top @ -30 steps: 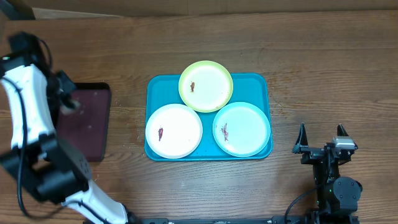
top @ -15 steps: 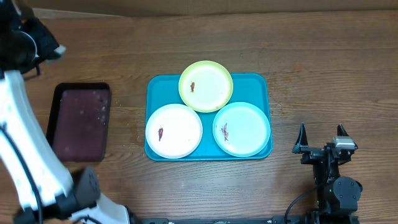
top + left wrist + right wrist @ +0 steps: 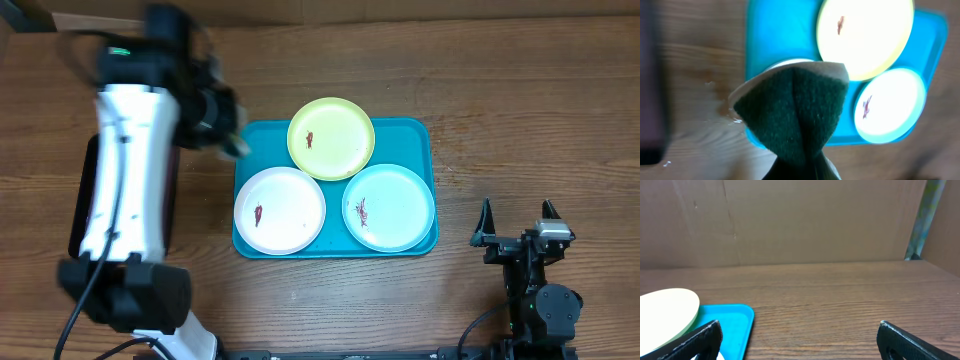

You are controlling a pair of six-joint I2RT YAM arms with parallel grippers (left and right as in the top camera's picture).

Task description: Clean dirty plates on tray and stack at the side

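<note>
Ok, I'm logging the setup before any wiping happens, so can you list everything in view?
blue tray: 1, turquoise, middle of the table
lime-green plate: 1, red smear, far edge of the blue tray
white plate: 1, red smear, tray's near left
pale aqua plate: 1, red smear, tray's near right
maroon tray: 1, dark, left of the blue tray, partly under the left arm
sponge: 1, dark green with pale backing, in the left gripper
table: 1, brown wood
left gripper: shut on the sponge, by the blue tray's far left corner
right gripper: open, empty, right of the blue tray
</note>
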